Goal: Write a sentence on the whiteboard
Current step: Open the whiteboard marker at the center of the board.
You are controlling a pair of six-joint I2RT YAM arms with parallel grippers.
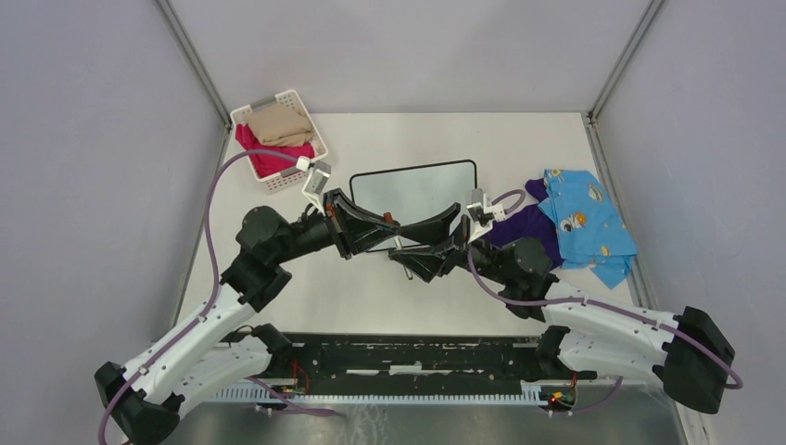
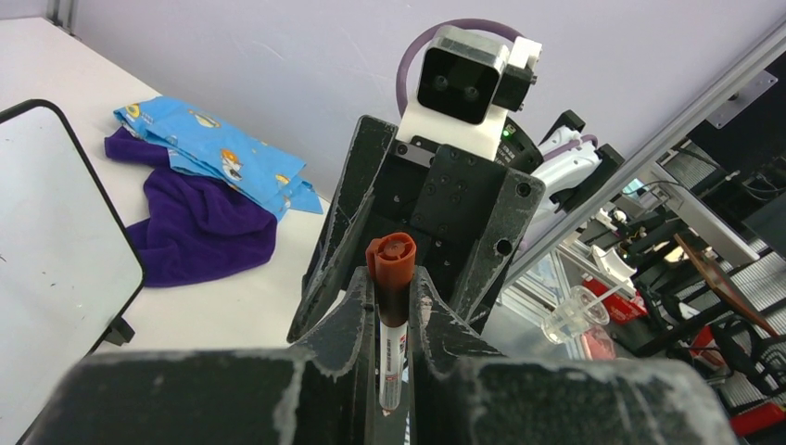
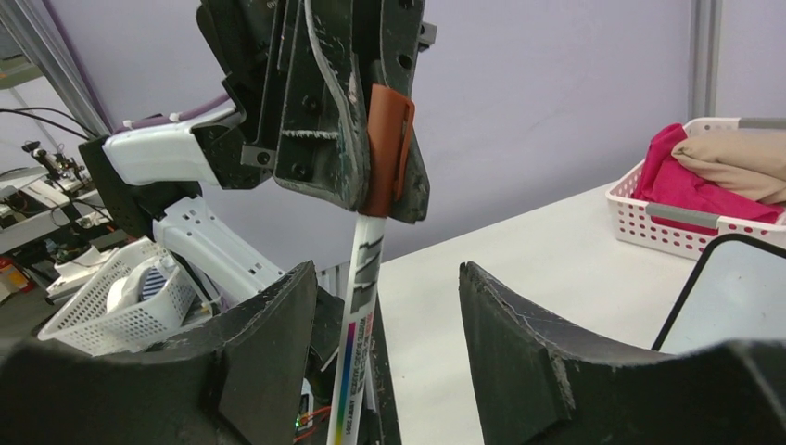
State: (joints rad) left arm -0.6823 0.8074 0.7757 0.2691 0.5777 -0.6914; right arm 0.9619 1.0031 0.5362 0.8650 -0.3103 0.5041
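White tabletop (image 1: 371, 306), lilac-grey walls (image 1: 93, 139). Nearest: left gripper (image 2: 392, 286) clamped on marker (image 2: 390, 357) right at its red-brown cap (image 2: 390, 262). Right gripper (image 3: 386, 273) gapes wide, one jaw each side of the barrel, touching nothing as far as I can tell. Step looks like uncapping. To do it well: barrel sits closer to one right finger, so centre first. Then close square on the barrel below the cap and pull straight along the marker. No sideways twist, or it levers out of the left pinch. Marker long axis steep, cap end uppermost in both wrist views, other end down toward the table; exact tilt unclear. Just beyond the grippers: whiteboard (image 1: 412, 185), flat, face up, blank where visible. Its long axis runs left-right across the table, right end slightly farther, near edge hidden under the grippers. Farther left, basket (image 1: 310, 120) of clothes (image 1: 278, 125).
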